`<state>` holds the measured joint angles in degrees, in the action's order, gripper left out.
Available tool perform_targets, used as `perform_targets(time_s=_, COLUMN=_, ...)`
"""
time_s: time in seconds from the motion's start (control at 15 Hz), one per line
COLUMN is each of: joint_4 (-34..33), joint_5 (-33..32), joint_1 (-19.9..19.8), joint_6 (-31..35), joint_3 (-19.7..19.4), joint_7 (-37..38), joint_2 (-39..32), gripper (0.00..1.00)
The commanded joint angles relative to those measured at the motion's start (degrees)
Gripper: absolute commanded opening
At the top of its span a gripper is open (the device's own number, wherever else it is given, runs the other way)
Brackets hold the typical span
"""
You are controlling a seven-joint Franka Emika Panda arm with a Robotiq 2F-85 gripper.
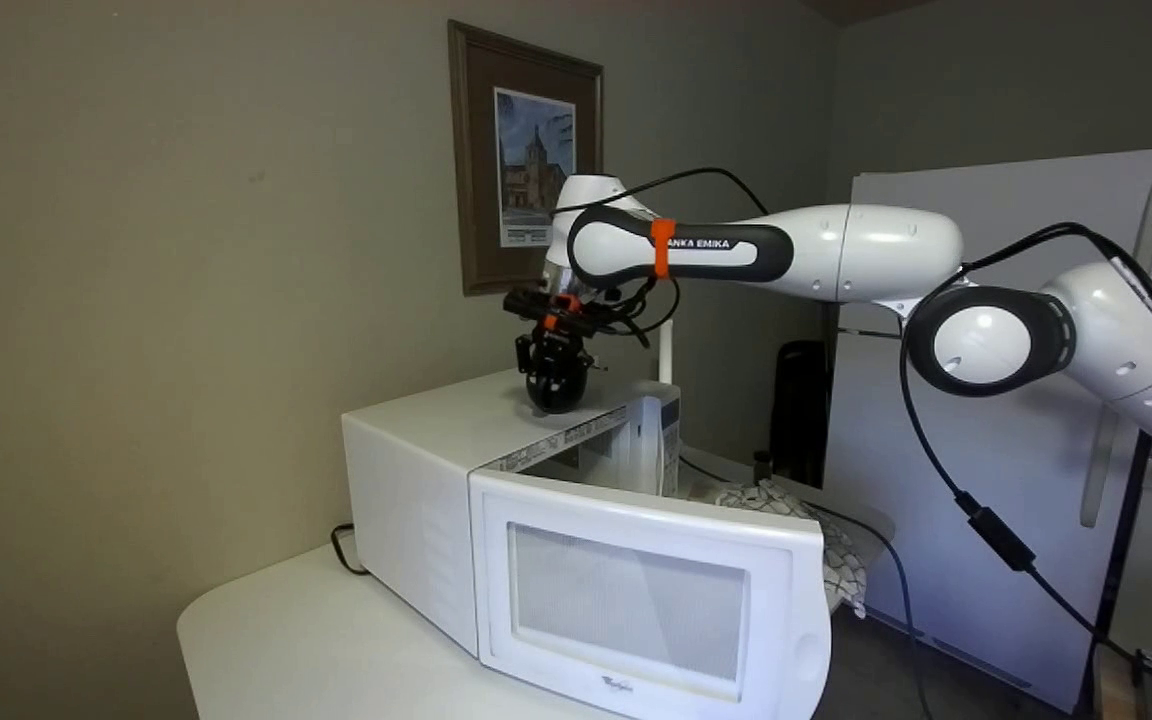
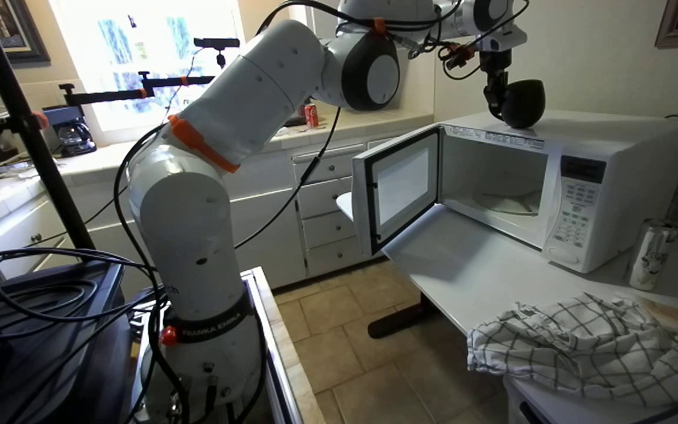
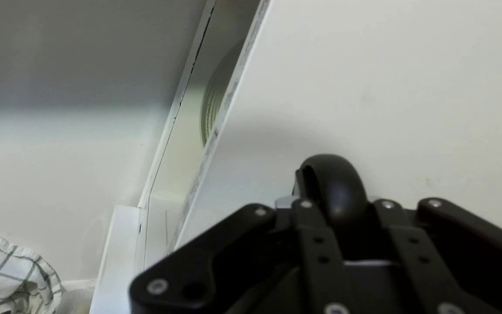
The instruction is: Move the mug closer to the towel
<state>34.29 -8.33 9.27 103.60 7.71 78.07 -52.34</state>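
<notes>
A dark, rounded mug (image 2: 524, 104) is at the front edge of the microwave's top; it also shows in an exterior view (image 1: 558, 392) and in the wrist view (image 3: 342, 185). My gripper (image 2: 496, 101) points down with its fingers shut on the mug, which sits between them in the wrist view. I cannot tell whether the mug touches the microwave top. The white towel with dark checked lines (image 2: 586, 347) lies crumpled on the desk's near corner, in front of the microwave. The towel also shows partly behind the open door (image 1: 844, 560) and at the lower left of the wrist view (image 3: 7, 270).
The white microwave (image 2: 639, 141) stands on a white desk (image 2: 474, 277). Its door (image 2: 401, 182) is swung wide open, with a glass turntable (image 2: 509, 203) inside. A can (image 2: 651, 253) stands beside the microwave near the towel. A framed picture (image 1: 526, 160) hangs on the wall behind the arm.
</notes>
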Motion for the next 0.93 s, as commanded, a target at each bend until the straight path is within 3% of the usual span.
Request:
perform_targets(time_s=0.0, joint_4=-2.7, joint_5=-0.7, joint_1=0.2, joint_6=-2.0, joint_3=-0.5, joint_7=-1.3, joint_2=-0.8, gripper=0.02)
perform_targets(time_s=0.87, joint_4=-5.4, joint_5=1.3, joint_1=-2.6, joint_6=-8.5, joint_3=-0.7, joint_7=1.0, joint_2=2.7, gripper=0.02)
